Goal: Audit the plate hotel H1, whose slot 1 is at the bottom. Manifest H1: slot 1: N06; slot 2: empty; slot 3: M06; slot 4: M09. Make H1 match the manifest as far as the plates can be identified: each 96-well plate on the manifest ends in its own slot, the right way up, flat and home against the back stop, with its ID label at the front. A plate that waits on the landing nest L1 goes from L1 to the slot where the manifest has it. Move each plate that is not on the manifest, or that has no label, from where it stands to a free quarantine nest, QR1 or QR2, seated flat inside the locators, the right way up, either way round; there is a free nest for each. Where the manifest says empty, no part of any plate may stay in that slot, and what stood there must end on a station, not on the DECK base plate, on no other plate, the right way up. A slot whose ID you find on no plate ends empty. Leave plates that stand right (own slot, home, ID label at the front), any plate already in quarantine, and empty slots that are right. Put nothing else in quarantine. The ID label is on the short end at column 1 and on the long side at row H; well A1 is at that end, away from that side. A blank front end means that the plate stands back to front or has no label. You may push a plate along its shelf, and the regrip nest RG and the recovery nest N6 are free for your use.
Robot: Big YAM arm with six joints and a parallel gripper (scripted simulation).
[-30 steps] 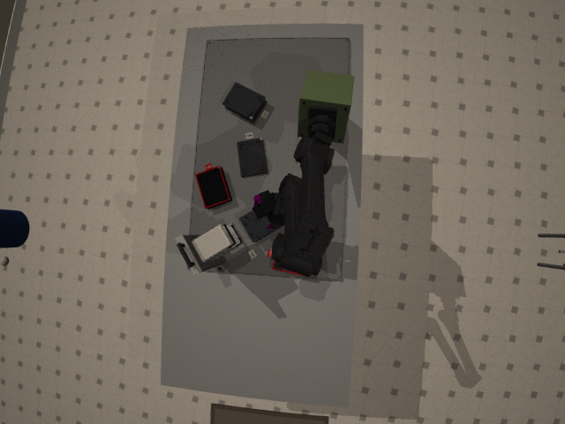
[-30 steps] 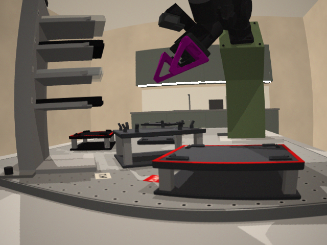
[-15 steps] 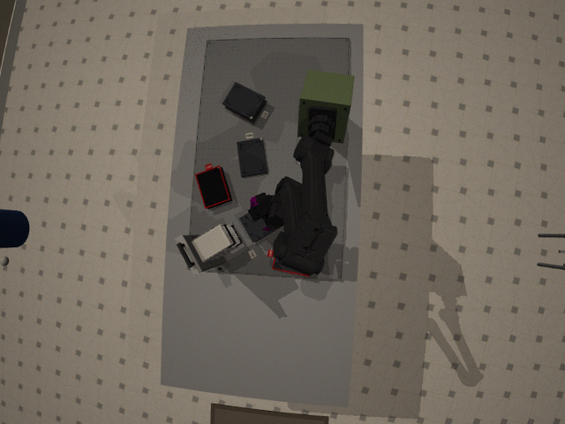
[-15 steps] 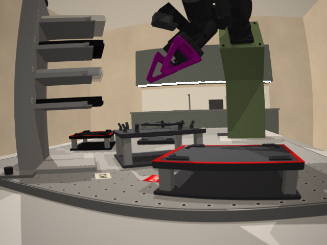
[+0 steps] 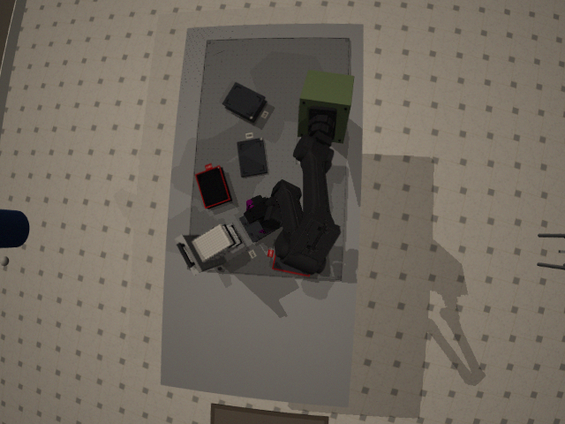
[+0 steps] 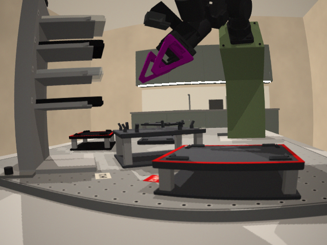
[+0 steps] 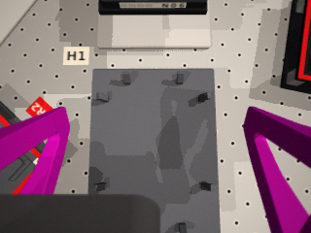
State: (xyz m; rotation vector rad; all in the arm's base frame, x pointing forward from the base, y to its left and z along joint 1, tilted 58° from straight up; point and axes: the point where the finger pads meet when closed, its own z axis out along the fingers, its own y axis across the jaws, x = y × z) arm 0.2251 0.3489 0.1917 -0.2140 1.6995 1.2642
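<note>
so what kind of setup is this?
Looks like a lab automation bench: a perforated deck carrying a plate hotel with dark plates on its shelves, raised red-edged nests, and one arm on a green pedestal.

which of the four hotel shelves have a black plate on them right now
Counting from the bottom of the plate hotel: the lowest shelf holds a black plate and the third holds another. The second and top shelves show none.

A green pedestal [image 6: 244, 87] is standing behind the hand; a grey counter [image 6: 184, 116] and wall panel [image 6: 206, 66] are lying beyond it, far off.
</note>
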